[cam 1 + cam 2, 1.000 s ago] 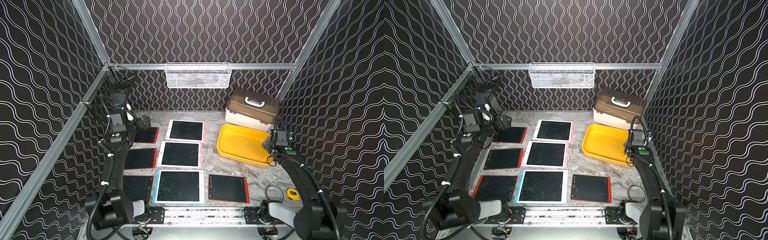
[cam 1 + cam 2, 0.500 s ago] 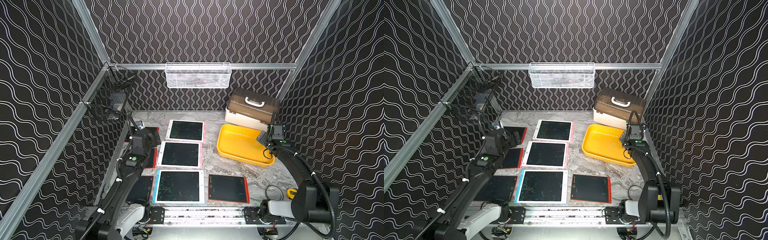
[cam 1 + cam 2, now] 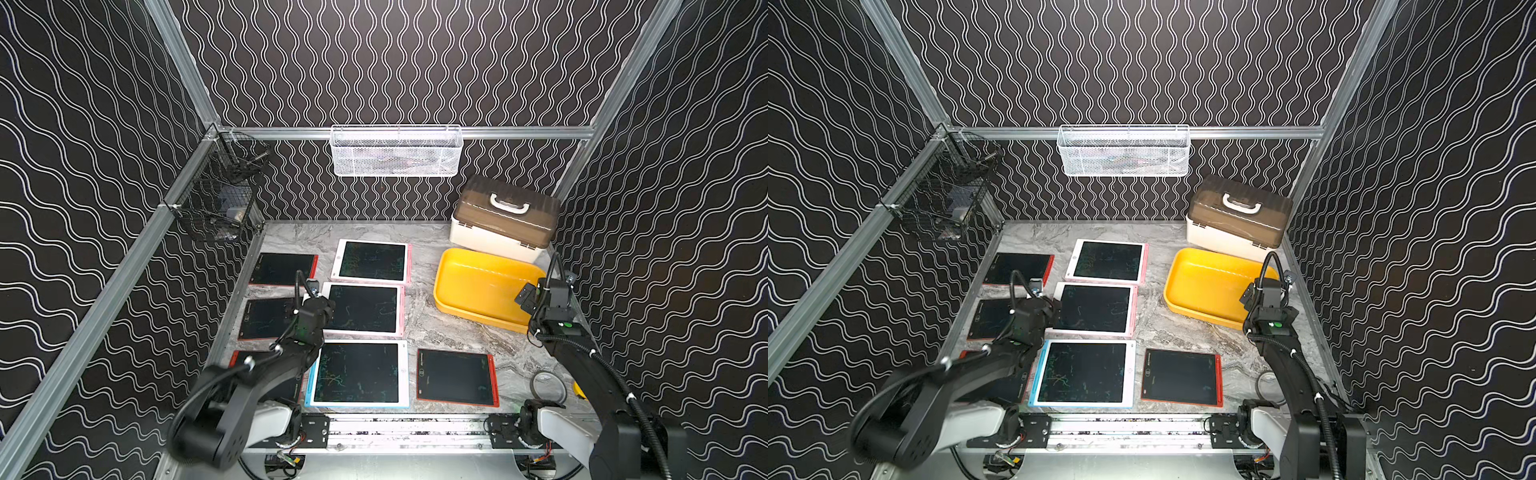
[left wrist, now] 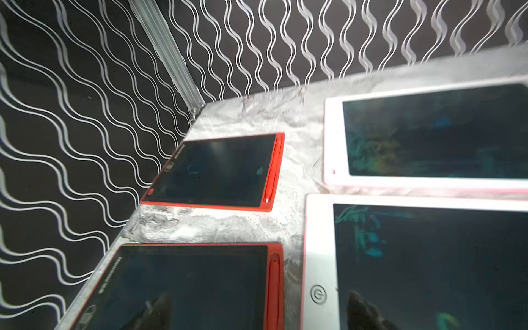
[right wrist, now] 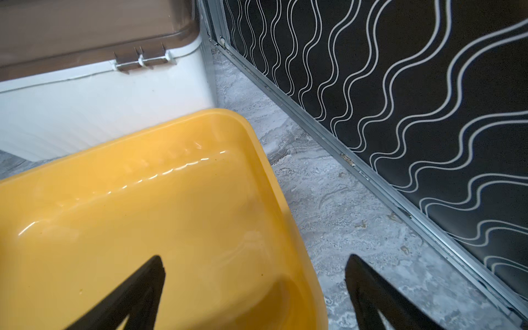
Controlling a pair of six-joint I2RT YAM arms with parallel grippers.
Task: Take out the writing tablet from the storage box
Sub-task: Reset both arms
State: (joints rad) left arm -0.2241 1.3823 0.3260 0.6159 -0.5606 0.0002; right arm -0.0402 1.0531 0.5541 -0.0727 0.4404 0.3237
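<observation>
Storage box sits right of center on the marble table, plain yellow floor showing, its near-right corner hidden by the right arm in both top views. Right gripper hovers over that corner, jaws spread wide and empty, one finger over the box floor, the other over the table. Cream case stands just behind the box. Seven writing tablets lie flat in rows left of the box, apart from it. Left gripper is spread wide, empty, above the gap between the red-framed tablet and the pink-framed tablet. White mesh basket hangs on the back rail.
</observation>
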